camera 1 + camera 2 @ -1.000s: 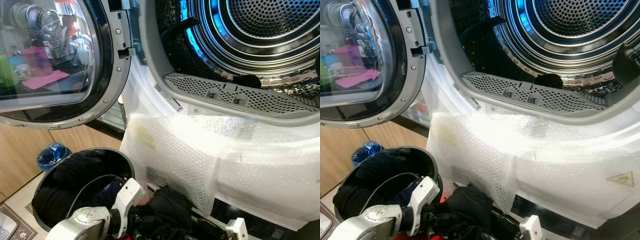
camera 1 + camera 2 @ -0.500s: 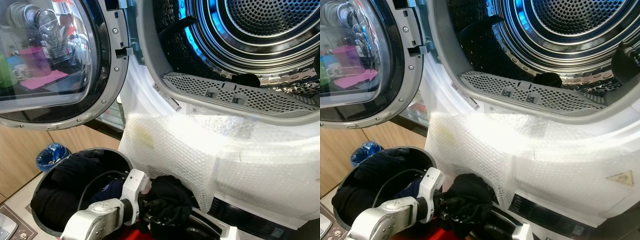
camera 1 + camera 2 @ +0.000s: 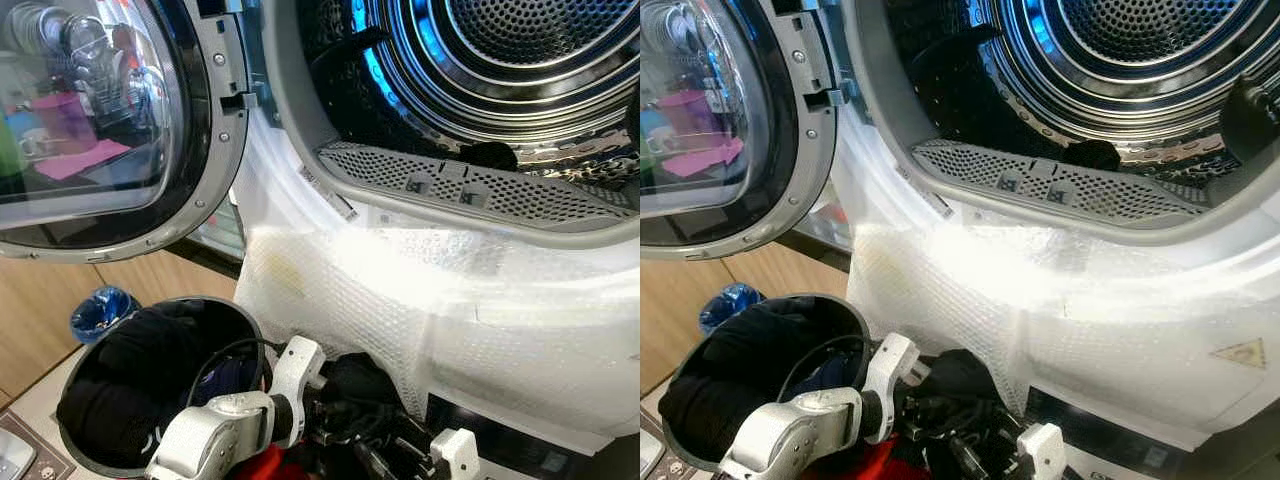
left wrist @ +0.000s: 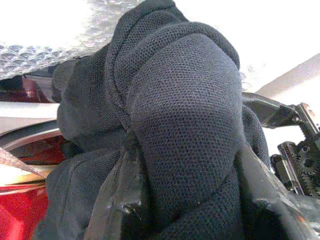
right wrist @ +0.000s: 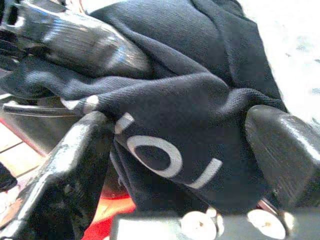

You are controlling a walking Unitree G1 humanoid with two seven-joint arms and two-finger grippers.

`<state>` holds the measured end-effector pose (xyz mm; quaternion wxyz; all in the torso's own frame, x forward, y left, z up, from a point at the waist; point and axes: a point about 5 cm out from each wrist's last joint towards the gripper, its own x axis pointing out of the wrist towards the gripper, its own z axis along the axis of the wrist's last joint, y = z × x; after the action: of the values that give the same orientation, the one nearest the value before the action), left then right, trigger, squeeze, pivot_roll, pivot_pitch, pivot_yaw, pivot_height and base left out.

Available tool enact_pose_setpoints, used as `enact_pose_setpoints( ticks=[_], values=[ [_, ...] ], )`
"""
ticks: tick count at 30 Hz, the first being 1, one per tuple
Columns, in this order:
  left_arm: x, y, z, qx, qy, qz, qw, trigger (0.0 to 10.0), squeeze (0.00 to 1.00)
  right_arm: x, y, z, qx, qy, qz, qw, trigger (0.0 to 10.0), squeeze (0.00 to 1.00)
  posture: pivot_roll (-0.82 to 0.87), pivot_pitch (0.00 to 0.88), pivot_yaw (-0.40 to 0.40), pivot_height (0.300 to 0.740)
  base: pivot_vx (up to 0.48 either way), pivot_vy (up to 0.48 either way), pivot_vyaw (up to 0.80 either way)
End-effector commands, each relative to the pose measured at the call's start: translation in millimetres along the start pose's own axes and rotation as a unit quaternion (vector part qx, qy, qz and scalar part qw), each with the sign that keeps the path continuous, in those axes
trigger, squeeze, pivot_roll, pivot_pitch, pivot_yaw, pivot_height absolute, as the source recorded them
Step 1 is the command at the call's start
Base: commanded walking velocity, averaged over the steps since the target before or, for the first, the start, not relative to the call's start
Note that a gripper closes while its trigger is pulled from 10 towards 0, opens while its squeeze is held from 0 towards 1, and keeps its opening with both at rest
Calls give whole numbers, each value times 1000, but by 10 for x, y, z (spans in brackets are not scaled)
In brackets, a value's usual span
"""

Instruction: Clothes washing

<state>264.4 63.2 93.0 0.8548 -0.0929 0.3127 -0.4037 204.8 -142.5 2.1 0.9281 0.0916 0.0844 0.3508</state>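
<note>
The left jaws are clamped on a dark knit garment (image 4: 180,125), bunched low beside the black basket (image 3: 75,465). The left gripper (image 4: 190,200) pinches a fold; the right gripper (image 5: 175,165) is open around pale lettering. Its shape stays hidden.

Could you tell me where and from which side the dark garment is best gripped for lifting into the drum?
Grip the dark garment on its bunched, rounded fold, coming from its two sides, as the left gripper does now; that thick bulge fills the fingers.
</note>
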Motion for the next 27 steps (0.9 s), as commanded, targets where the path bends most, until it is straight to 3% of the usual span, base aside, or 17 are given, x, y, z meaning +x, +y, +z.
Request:
enact_pose_setpoints(
  ticks=[1,11,27],
  values=[
    [45,-45,-9,4,16,-12,1000,0,0,49,64,38,-7,-9,19,1000,10000,0,8,16,93,740,0,0,0],
    [175,-206,60,-15,18,-56,998,0,0,-51,293,-77,23,34,132,990,10000,0,-5,18,94,740,0,0,0],
    [406,-399,197,-64,12,-55,996,275,0,60,120,-35,-43,36,15,998,10000,0,-23,23,99,740,0,0,0]
  ],
)
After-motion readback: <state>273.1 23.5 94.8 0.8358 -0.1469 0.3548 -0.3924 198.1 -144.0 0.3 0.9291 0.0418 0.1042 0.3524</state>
